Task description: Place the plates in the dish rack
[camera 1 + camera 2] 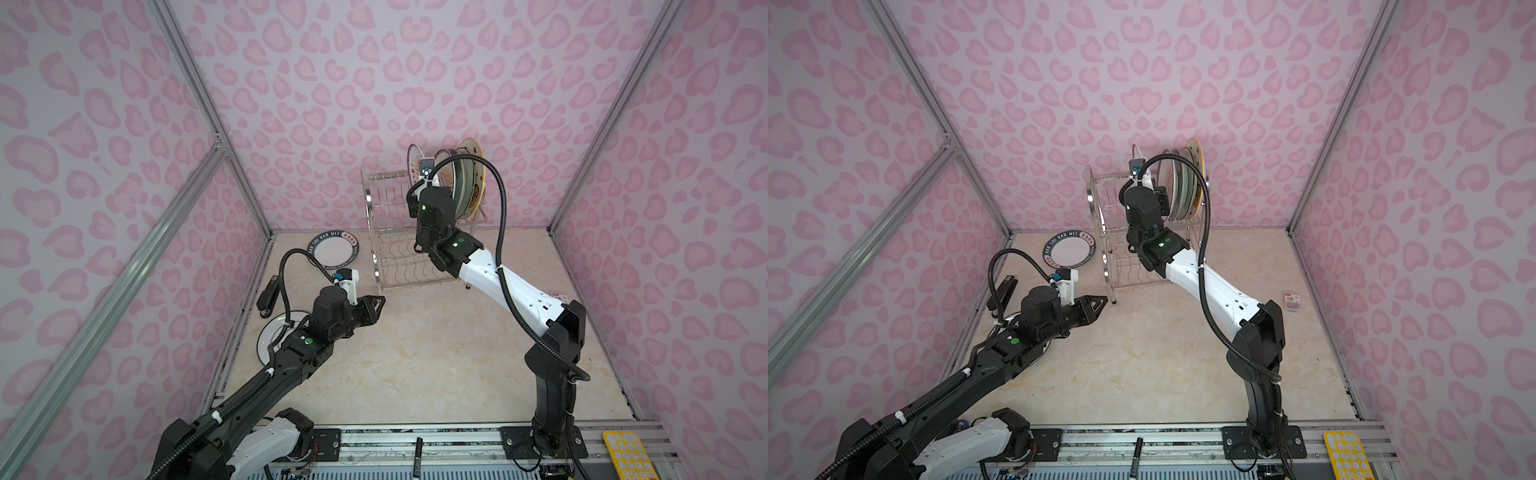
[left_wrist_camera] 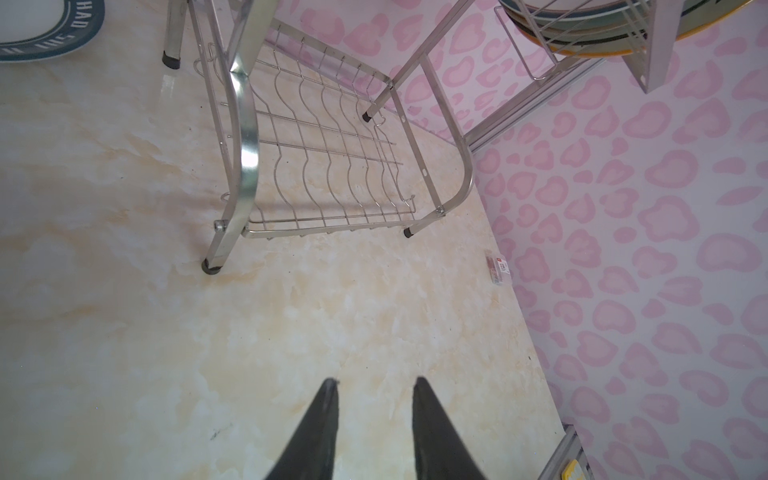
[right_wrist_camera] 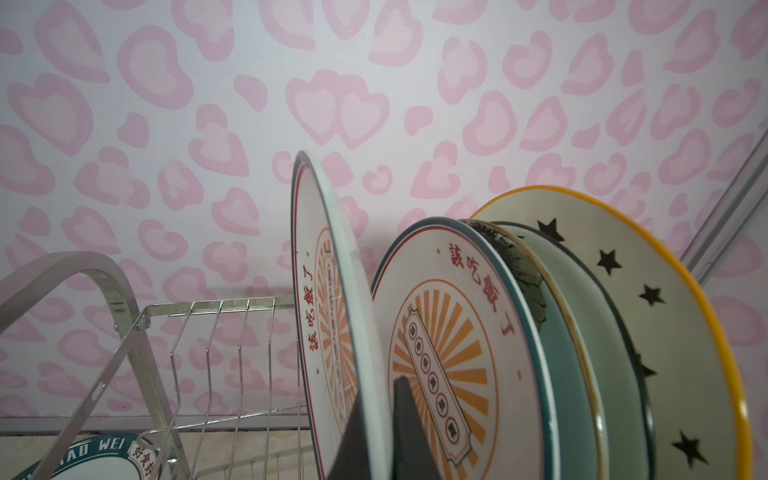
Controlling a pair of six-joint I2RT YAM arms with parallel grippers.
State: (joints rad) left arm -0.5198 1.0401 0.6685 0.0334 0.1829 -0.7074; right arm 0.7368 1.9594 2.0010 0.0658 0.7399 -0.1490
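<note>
As the right gripper (image 3: 380, 399) clamps a sunburst plate (image 3: 328, 291) by its rim, upright over the rack (image 3: 232, 305), open slots one side, four plates (image 3: 582, 332) leaning the other, the left gripper (image 2: 374, 386) hovers, jaws slightly apart, over bare table (image 2: 291, 311); a lettered plate (image 1: 333, 254) and a ringed plate (image 1: 272, 338) lie flat at left.

I run two arms of one build. The left arm (image 1: 291, 365), the one farther from the dish rack (image 1: 368, 216), is mostly black, with a white shell (image 1: 266, 444) on the part farthest from the rack. The right arm (image 1: 552, 332) wears its white shell (image 1: 511, 286) on the link nearer the rack, dotted with small dark holes. Green lights (image 1: 308, 341) glow on the black joint housings. A ribbed black conduit (image 1: 505, 216) runs along each arm, fastened with white zip ties (image 1: 216, 415). The left gripper (image 2: 374, 380) ends in two black jaws tapering to points.
</note>
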